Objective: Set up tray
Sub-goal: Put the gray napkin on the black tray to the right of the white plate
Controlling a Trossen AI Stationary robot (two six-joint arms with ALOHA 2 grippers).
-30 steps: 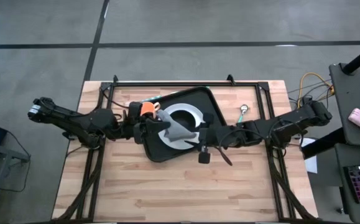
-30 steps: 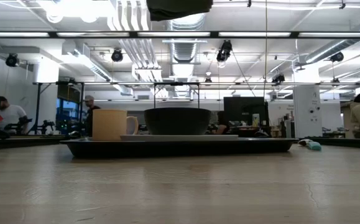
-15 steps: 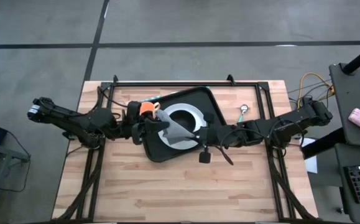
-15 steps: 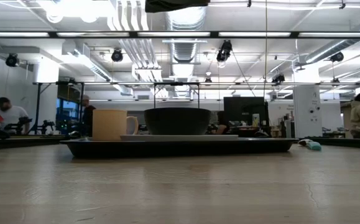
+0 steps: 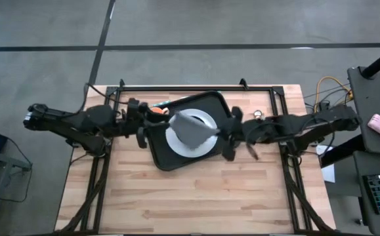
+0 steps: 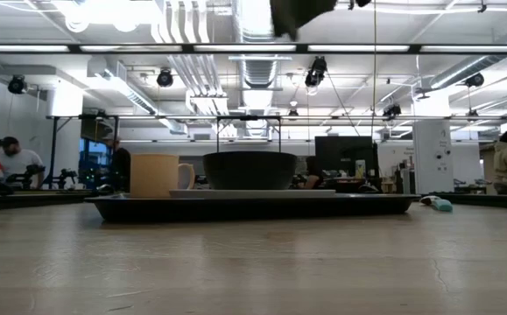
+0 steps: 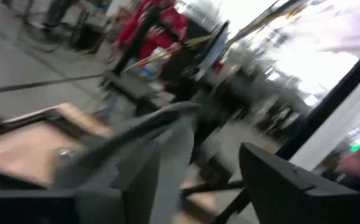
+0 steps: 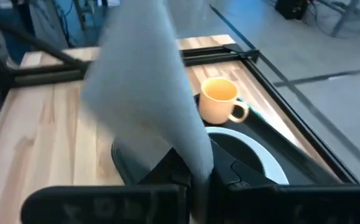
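The black tray (image 5: 165, 156) lies mid-table with a white plate (image 5: 176, 145), a dark bowl (image 6: 249, 171) on that plate, and an orange mug (image 5: 155, 112) at its far left corner. A grey cloth (image 5: 191, 127) hangs in the air above the plate, and its lower edge shows at the top of the low view (image 6: 301, 12). My right gripper (image 5: 221, 135) is shut on the cloth at the tray's right side. My left gripper (image 5: 144, 126) stands open at the tray's left edge, and the cloth (image 7: 161, 143) lies ahead of its fingers, apart from them. My right gripper pinches the grey cloth between its two fingers at one narrow end (image 8: 199, 167), coming level from the table's right. One layer or several, I cannot tell. The cloth widens away from the fingers toward the left and is lifted clear of plate and bowl.
A small utensil (image 5: 258, 115) lies on the wood right of the tray, near the far edge. A black frame (image 5: 196, 87) runs along the table's far edge and sides. Bare wood (image 5: 190, 203) spreads across the table's near half.
My left gripper has let go of the cloth and drawn back toward the table's left edge. My right gripper has gone up and toward the far right, carrying the cloth. The cloth, earlier held high over the plate between both grippers, now hangs from the right one alone above the plate.
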